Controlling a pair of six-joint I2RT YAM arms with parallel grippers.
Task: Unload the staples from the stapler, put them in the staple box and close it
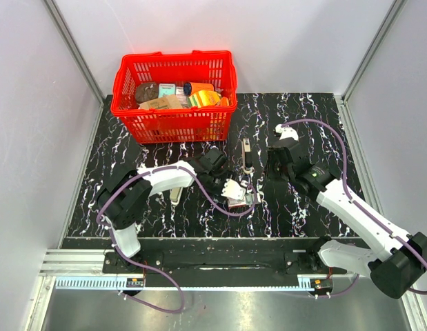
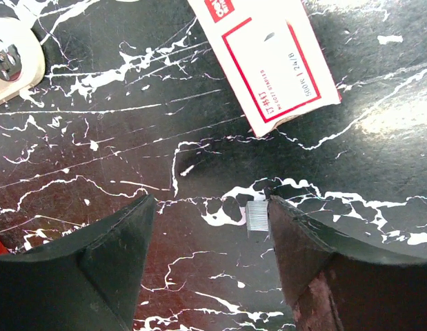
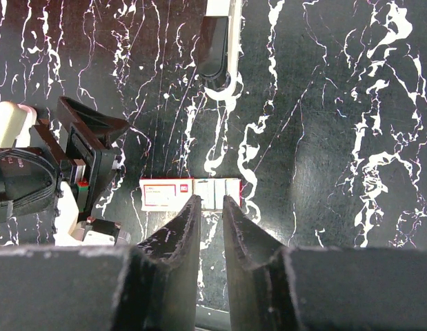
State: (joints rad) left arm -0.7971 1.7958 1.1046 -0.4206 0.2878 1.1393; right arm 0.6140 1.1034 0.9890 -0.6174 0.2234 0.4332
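The stapler (image 1: 247,156) lies on the black marbled table, slim, black on a cream base. Its near end shows at the top of the right wrist view (image 3: 217,48). My left gripper (image 1: 229,186) is open just above the table (image 2: 210,203). A short silver strip of staples (image 2: 256,216) lies on the table against the inside of its right fingertip (image 2: 285,227). My right gripper (image 1: 270,167) hovers right of the stapler, jaws only a narrow gap apart with nothing between them (image 3: 207,198).
A red-and-white staple box (image 1: 241,196) lies beside the left gripper (image 2: 268,62) and just beyond the right fingertips (image 3: 189,193). A red basket (image 1: 173,95) of goods stands at the back left. A beige block (image 1: 176,195) lies under the left arm.
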